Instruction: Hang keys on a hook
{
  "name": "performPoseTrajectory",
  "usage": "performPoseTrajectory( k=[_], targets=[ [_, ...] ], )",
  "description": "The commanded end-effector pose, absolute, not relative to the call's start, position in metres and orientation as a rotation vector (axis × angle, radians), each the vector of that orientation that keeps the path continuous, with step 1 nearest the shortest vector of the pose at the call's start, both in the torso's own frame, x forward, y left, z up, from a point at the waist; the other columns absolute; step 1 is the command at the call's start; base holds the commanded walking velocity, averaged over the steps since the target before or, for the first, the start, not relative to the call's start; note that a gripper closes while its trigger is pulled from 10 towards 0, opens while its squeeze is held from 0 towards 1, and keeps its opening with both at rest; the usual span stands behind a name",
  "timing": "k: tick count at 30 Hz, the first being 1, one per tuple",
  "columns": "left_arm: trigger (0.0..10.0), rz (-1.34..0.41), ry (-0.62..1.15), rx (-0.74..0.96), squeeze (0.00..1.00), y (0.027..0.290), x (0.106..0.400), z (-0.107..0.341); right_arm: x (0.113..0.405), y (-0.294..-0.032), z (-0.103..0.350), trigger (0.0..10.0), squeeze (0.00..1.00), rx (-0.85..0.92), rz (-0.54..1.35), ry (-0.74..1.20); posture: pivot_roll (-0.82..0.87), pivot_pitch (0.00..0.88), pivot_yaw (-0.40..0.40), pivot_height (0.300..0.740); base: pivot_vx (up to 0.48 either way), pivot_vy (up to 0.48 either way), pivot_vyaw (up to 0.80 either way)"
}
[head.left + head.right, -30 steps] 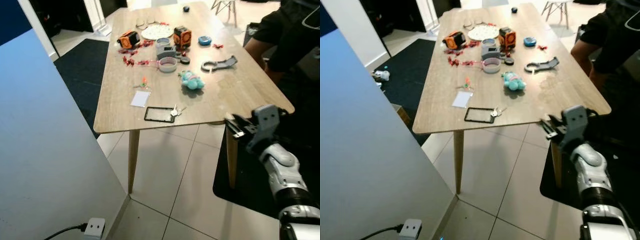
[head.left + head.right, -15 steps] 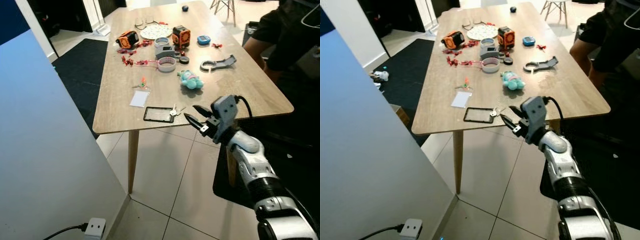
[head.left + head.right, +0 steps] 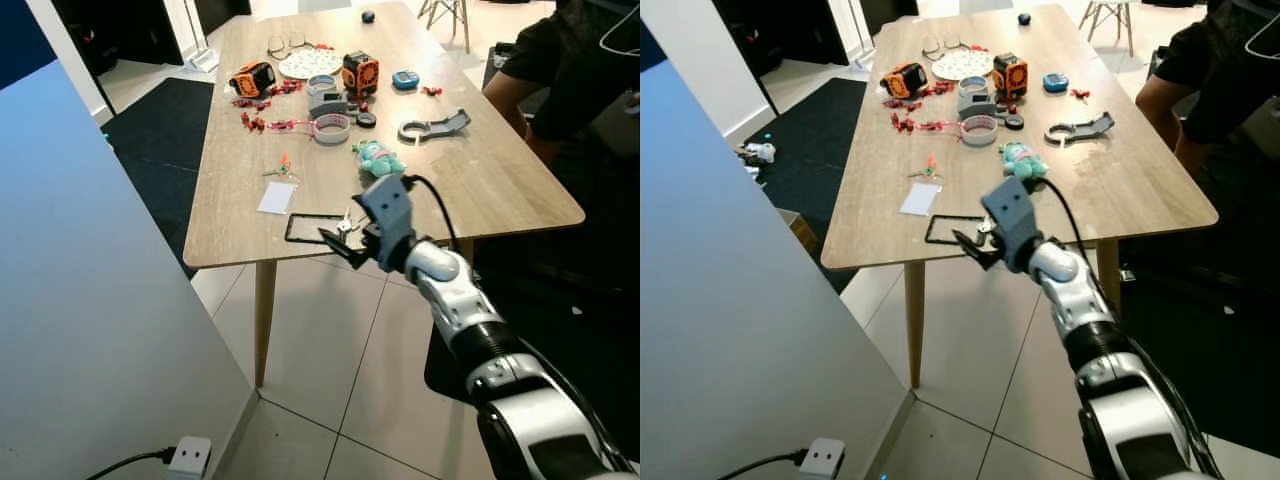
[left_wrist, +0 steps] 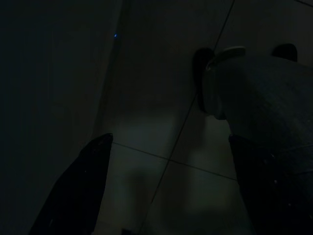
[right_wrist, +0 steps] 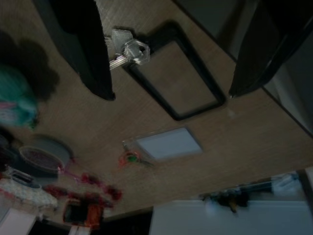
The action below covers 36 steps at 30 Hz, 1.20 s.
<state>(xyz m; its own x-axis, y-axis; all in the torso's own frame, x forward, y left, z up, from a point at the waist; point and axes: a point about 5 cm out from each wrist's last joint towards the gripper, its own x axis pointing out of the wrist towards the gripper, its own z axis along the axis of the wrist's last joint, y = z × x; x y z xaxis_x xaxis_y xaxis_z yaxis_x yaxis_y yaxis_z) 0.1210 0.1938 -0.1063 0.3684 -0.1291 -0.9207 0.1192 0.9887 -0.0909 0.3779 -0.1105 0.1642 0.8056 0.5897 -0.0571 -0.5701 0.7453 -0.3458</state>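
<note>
Keys (image 5: 124, 50) on table (image 3: 480, 180), right hand (image 3: 338, 243) spread wide just above

Silver keys (image 5: 124, 50) lie flat on the wooden table (image 3: 480, 185).

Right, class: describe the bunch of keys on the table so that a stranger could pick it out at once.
Start at the long light wooden table and go to its near edge, where the right gripper hovers open. There a black rectangular frame lies flat. The small silver metal keys lie at one of its corners, the only shiny metal thing beside it, unlike the white card further in.
</note>
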Motion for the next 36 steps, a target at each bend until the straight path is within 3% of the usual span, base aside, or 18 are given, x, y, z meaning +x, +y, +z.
performPoseTrajectory(
  k=[1, 19, 21, 22, 23, 31, 33, 36],
  targets=[
    [10.0, -0.178, 1.234, -0.01, 0.0, 0.197, 0.108, -0.109, 0.383, -0.106, 0.166, 10.0, 0.0, -0.387, 0.615, -0.026, -0.12, 0.143, 0.1, 0.74, 0.0, 0.0, 0.0],
    [10.0, -0.175, 1.268, -0.006, 0.0, 0.204, 0.095, -0.111, 0.402, -0.11, 0.273, 10.0, 0.0, -0.346, 0.39, -0.261, -0.12, 0.243, 0.124, 0.74, 0.0, 0.0, 0.0],
    [10.0, -0.172, 1.267, 0.001, 0.0, 0.207, 0.097, -0.111, 0.396, -0.109, 0.318, 10.0, 0.0, -0.382, 0.337, -0.358, -0.12, 0.255, 0.134, 0.74, 0.0, 0.0, 0.0],
    [10.0, -0.172, 1.267, 0.001, 0.0, 0.207, 0.097, -0.111, 0.396, -0.109, 0.318, 10.0, 0.0, -0.382, 0.337, -0.358, -0.12, 0.255, 0.134, 0.74, 0.0, 0.0, 0.0],
    [10.0, -0.167, 1.261, 0.004, 0.0, 0.21, 0.1, -0.109, 0.383, -0.103, 0.366, 10.0, 0.0, -0.395, 0.313, -0.466, -0.13, 0.271, 0.14, 0.74, 0.0, 0.0, 0.0],
    [10.0, -0.167, 1.261, 0.004, 0.0, 0.21, 0.1, -0.109, 0.383, -0.103, 0.366, 10.0, 0.0, -0.395, 0.313, -0.466, -0.13, 0.271, 0.14, 0.74, 0.0, 0.0, 0.0],
    [10.0, -0.171, 1.258, 0.007, 0.0, 0.21, 0.101, -0.109, 0.362, -0.089, 0.414, 10.0, 0.0, -0.374, 0.332, -0.607, -0.15, 0.275, 0.146, 0.74, 0.0, 0.0, 0.0],
    [10.0, -0.175, 1.256, 0.008, 0.0, 0.209, 0.101, -0.109, 0.349, -0.081, 0.436, 10.0, 0.0, -0.361, 0.352, -0.679, -0.15, 0.275, 0.146, 0.74, 0.0, 0.0, 0.0]
  ],
)
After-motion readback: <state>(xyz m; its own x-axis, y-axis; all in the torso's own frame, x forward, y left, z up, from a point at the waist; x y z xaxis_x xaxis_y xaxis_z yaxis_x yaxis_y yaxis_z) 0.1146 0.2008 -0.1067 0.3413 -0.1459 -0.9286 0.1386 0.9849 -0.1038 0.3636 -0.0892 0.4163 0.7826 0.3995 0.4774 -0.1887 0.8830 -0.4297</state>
